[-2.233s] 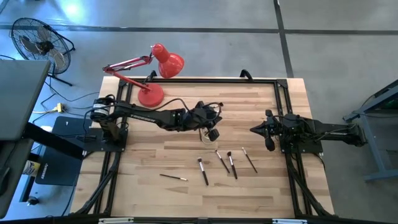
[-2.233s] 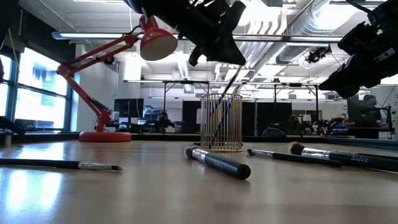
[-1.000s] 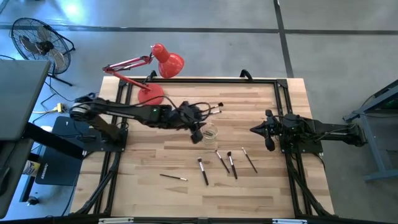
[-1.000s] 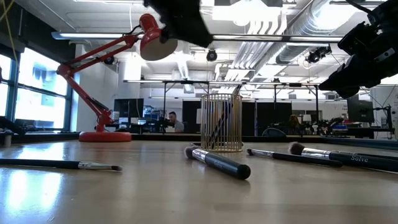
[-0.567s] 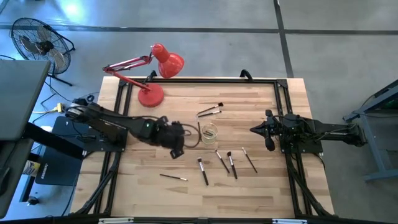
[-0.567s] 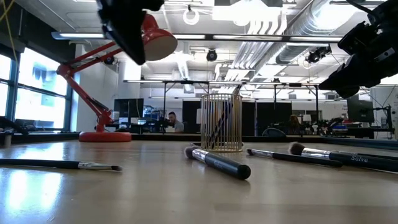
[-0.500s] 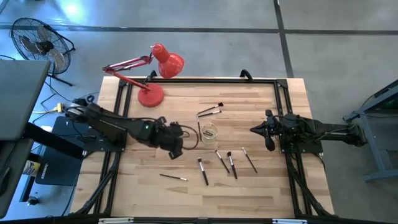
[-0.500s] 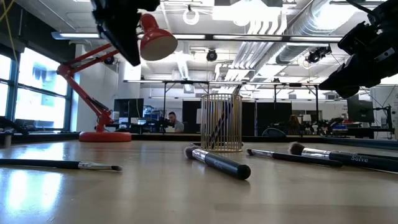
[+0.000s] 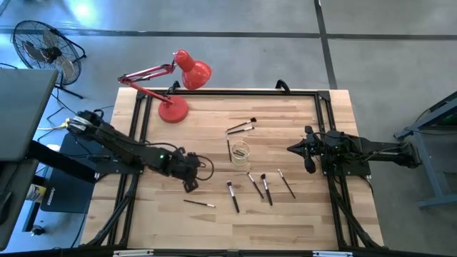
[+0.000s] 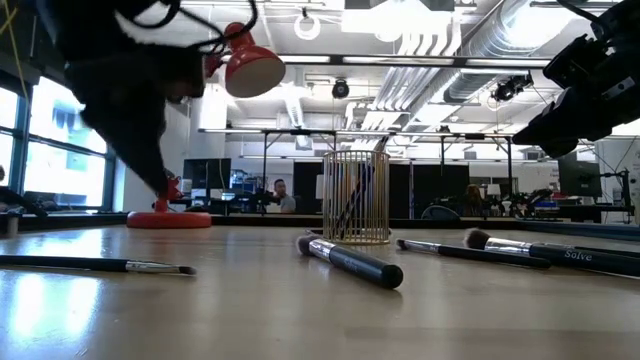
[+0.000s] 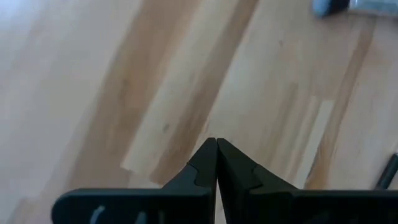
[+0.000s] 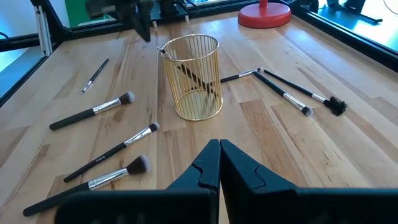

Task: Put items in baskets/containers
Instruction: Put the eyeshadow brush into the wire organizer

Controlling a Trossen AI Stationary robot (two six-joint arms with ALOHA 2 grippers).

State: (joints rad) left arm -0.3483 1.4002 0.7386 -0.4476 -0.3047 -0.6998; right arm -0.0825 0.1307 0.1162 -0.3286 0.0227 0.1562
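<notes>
A gold wire cup (image 9: 241,151) stands upright mid-table, with one brush (image 12: 189,73) leaning inside it. Several dark-handled makeup brushes lie flat on the wood. A thin one (image 9: 199,203) lies near left, three (image 9: 233,196) (image 9: 255,184) (image 9: 266,188) lie nearer than the cup, and one (image 9: 286,183) lies to their right. A pair (image 9: 241,127) lies beyond the cup. My left gripper (image 9: 190,185) is shut and empty, low over bare wood just beyond the thin brush; its tips (image 11: 216,144) touch each other. My right gripper (image 12: 219,144) waits shut at the right, pointing at the cup.
A red desk lamp (image 9: 175,86) stands on its round base at the far left corner. A black frame (image 9: 318,96) runs along the table's far and side edges. Bare wood lies at the near left and near right.
My left gripper has drawn away from the wire cup toward the table's left and near edge. It has sunk much lower and tipped further down, and now hangs just beyond the thin brush. The brush it held now rests in the cup; cup and other brushes have stayed put.
</notes>
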